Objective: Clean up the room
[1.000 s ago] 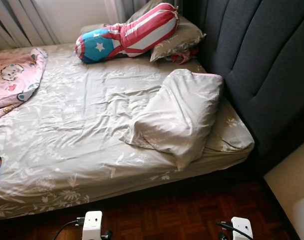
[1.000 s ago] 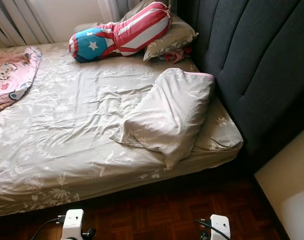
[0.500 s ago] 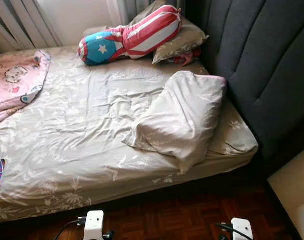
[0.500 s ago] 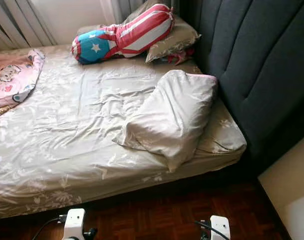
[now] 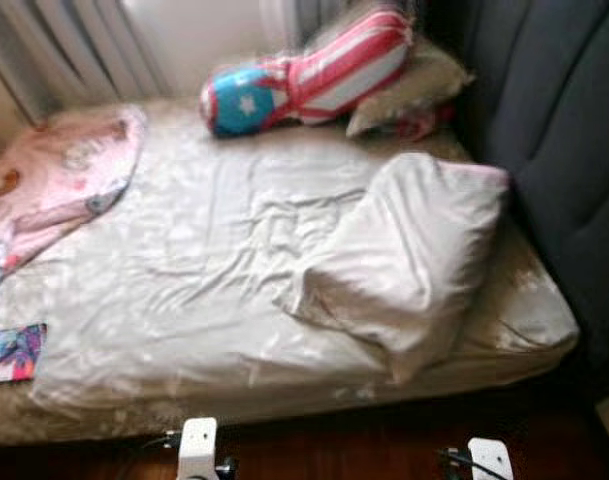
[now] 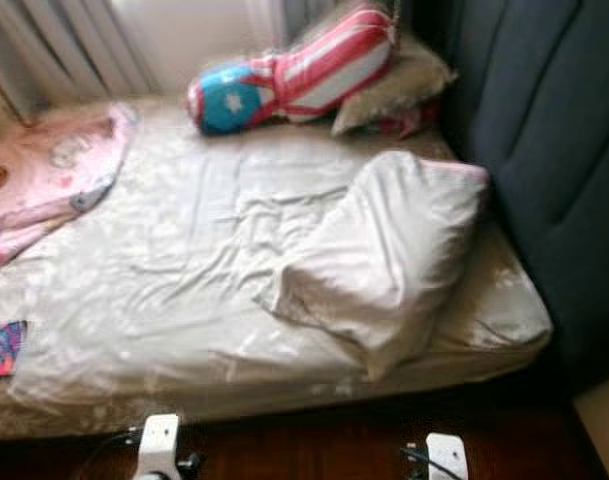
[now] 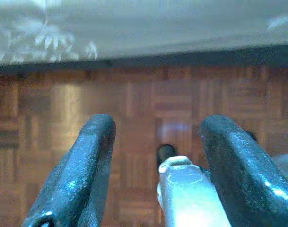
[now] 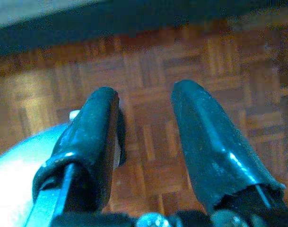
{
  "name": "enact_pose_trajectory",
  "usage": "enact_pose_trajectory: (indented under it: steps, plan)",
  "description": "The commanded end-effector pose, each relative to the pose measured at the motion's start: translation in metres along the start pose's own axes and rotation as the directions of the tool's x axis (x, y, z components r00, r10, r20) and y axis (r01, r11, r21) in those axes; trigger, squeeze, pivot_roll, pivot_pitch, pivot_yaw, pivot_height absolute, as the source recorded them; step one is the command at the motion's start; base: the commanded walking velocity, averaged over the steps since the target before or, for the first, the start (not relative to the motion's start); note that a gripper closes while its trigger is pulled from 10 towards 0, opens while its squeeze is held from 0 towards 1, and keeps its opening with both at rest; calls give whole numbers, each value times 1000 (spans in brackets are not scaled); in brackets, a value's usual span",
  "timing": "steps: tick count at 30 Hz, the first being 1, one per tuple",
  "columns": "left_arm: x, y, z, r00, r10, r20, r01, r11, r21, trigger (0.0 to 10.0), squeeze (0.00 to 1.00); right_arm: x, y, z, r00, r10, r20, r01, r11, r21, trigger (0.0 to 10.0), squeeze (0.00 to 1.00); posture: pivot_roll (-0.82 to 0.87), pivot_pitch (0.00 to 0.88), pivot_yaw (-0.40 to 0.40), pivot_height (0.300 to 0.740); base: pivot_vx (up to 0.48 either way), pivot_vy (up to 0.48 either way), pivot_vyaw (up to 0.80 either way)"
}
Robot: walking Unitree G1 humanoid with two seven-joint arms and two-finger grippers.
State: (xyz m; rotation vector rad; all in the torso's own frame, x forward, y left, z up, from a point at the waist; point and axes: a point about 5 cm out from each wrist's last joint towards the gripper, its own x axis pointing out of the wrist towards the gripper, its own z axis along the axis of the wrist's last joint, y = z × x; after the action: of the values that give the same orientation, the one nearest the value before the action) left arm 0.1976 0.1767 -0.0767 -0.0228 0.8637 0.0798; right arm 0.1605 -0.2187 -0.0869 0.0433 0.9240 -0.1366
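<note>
A bed [image 5: 184,290] with a beige floral sheet lies before me. On it a beige pillow [image 5: 409,260] lies crumpled near the dark headboard. A red, white and blue star cushion [image 5: 304,80] rests at the far end on another beige pillow [image 5: 409,85]. A pink blanket [image 5: 54,180] lies bunched at the far left. A small colourful item [image 5: 12,352] sits on the sheet's near left edge. My left gripper [image 7: 155,120] hangs open over the parquet floor, and so does my right gripper [image 8: 144,94]. Both hold nothing.
A dark padded headboard [image 5: 554,130] rises along the right side. Curtains [image 5: 74,45] hang behind the bed. Parquet floor [image 7: 134,99] runs along the bed's near edge, where my two wrists [image 5: 199,445] show low in the eye views.
The whole picture has slid right and grown blurred, so the camera has turned left. More of the bed's left side and the colourful item shows. The bedding has not moved.
</note>
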Motion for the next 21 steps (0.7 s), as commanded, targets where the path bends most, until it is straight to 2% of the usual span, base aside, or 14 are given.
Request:
enact_pose_trajectory:
  steps: [1, 21]
  plan:
    - [-1, 10, -3, 1000, 26, -8, -26, 1000, 1, 10000, 0, 0, 6, -4, 1000, 13, -10, -12, 1000, 9, 10000, 0, -190, 94, 24, 732, 255, 0, 0]
    - [-2, 12, -5, 999, 29, -15, -29, 1000, 3, 10000, 0, 0, 7, -4, 1000, 9, -8, -9, 1000, 17, 10000, 0, -190, 94, 25, 732, 249, 0, 0]
